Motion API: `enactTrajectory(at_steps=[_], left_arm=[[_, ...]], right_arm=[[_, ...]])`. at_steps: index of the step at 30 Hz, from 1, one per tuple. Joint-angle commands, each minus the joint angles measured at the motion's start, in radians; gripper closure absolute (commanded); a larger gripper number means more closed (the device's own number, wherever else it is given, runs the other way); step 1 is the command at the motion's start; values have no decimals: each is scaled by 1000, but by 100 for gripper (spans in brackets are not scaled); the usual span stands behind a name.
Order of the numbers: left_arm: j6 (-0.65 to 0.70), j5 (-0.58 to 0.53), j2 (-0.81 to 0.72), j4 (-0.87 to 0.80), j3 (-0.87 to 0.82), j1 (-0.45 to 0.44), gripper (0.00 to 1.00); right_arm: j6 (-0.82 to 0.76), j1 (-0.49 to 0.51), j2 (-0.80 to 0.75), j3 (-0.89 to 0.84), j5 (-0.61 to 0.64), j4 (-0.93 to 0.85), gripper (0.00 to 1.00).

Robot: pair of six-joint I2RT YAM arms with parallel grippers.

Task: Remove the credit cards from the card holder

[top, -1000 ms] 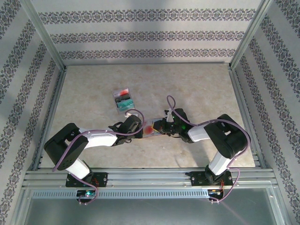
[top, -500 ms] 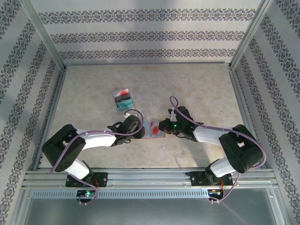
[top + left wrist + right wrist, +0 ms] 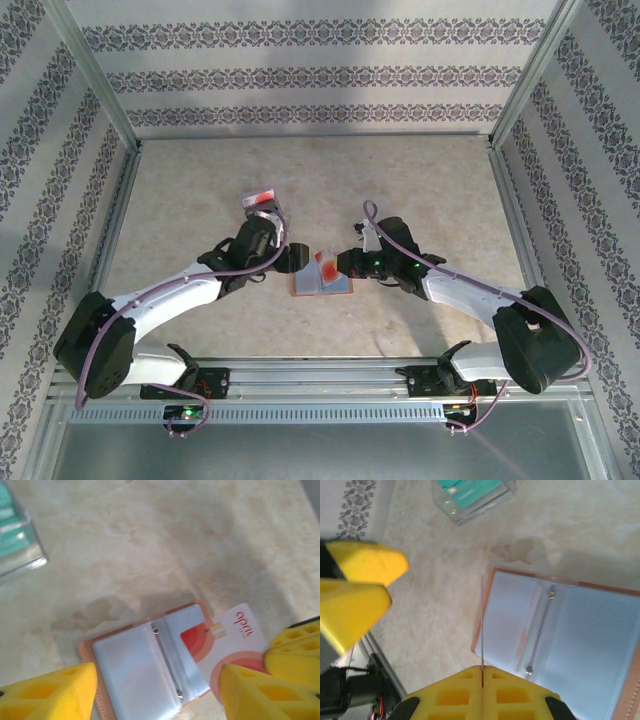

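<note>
Top external, item list.
- Card holder (image 3: pixel 322 285): lying open and flat near centre of table (image 3: pixel 430 200), pockets facing up so cards are reachable from above.
- Credit card (image 3: pixel 232 635), white w/ red circles: right gripper (image 3: pixel 340 265) is pinching it, fingers pressed together on its edge, at holder's 1 o'clock. Looks about clear of its pocket; can't tell for sure.
- Left gripper (image 3: pixel 292 260): hovering at holder's 10 o'clock, fingers spread, gripping nothing. Prob. getting ready to take the card from the right gripper.
- Teal stack (image 3: pixel 262 208): sitting apart at 11 o'clock, not involved.
</note>
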Motion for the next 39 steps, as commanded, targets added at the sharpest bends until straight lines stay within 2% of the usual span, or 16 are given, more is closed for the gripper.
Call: enactTrajectory(at_steps=[1, 3, 6, 14, 21, 25, 29, 31, 34, 36, 38, 39], left_arm=[[161, 234, -15, -79, 42, 70, 34], [202, 327, -3, -92, 63, 102, 33], [243, 407, 22, -95, 82, 125, 33], [305, 588, 68, -47, 84, 128, 32], [308, 622, 64, -2, 45, 129, 34], [273, 670, 60, 44, 29, 128, 49], [216, 709, 49, 108, 3, 129, 74], [185, 721, 41, 148, -13, 129, 84], [132, 730, 24, 217, -41, 129, 91], [92, 725, 11, 277, -62, 128, 100], [37, 727, -3, 357, -89, 129, 100], [12, 726, -10, 395, -103, 128, 100]], right_arm=[[-98, -14, -34, 39, -90, -38, 100], [-118, -15, -43, 46, -121, -46, 100], [-134, -15, -59, 52, -159, -44, 100], [-140, -18, -76, 58, -271, -12, 100], [-137, -22, -74, 67, -350, 21, 100], [-133, -23, -77, 66, -355, 33, 100], [-103, -30, -79, 55, -346, 77, 100], [-83, -31, -78, 49, -338, 102, 97], [-50, -34, -81, 39, -322, 137, 89], [-34, -36, -88, 31, -304, 153, 87], [-18, -38, -95, 22, -287, 173, 84], [-7, -37, -100, 18, -273, 179, 79]])
